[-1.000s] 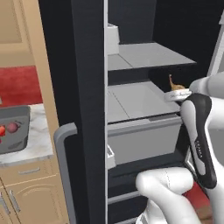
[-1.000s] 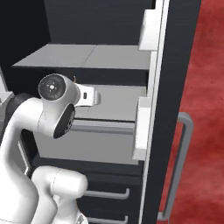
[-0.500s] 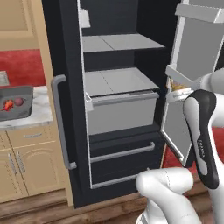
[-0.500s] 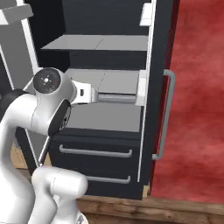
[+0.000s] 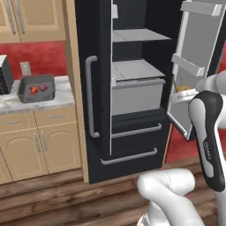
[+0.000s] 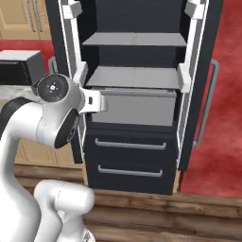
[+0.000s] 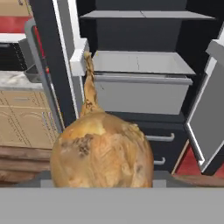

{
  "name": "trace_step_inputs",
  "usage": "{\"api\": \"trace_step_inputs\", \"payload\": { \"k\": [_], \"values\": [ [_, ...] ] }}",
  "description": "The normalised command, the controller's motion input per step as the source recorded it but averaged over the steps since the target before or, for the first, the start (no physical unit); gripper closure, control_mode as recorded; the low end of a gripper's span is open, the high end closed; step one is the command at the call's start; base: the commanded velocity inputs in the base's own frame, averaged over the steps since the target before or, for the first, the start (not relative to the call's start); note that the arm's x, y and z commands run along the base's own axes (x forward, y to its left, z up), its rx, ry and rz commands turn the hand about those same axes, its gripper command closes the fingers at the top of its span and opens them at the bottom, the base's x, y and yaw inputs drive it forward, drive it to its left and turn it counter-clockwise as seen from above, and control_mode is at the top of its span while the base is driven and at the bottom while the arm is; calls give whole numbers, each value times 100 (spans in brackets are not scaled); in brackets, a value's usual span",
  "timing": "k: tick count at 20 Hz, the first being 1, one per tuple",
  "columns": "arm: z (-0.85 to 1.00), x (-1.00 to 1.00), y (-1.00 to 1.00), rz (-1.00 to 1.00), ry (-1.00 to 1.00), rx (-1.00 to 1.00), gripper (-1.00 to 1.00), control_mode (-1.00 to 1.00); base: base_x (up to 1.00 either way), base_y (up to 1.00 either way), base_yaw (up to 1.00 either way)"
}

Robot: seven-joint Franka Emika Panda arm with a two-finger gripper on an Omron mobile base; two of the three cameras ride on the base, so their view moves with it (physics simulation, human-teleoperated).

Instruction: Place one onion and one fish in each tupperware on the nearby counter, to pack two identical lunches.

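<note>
The yellow onion sat big in the lower middle of the hand view, right in front of the camera. Its dry tip stuck up toward the top of the frame. The hand's fingertips were hidden behind the bulb, so I could not see the grip itself. Still, the onion hung there with nothing under it, so I judged the hand was closed around it. In the left base view a bit of yellow-brown showed at the right edge, just above the arm — most likely the same onion.

The fridge stood open in the middle of the right base view, with grey shelves and a grey drawer inside.

The dark tray rested on the bench at the left of the left base view. Two small red things lay in it. They were too small to name for sure. The other tray was not something I could point to.

The onion looked hard and round, with thin papery skin that may slip or flake. It should be light. The best hold is across the fat middle of the bulb — not the thin tip, which could snap.
</note>
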Motion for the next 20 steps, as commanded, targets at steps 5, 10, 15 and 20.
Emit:
{"api": "trace_step_inputs", "payload": {
  "k": [5, 10, 15, 20],
  "values": [
    [0, 0, 0, 0, 0, 0, 100, 100, -23, 100, 0],
    [0, 0, 0, 0, 0, 0, 100, 100, -5, 100, -1],
    [0, 0, 0, 0, 0, 0, 100, 100, 3, 100, -4],
    [0, 0, 0, 0, 0, 0, 100, 100, 46, 100, -2]
  ]
}}
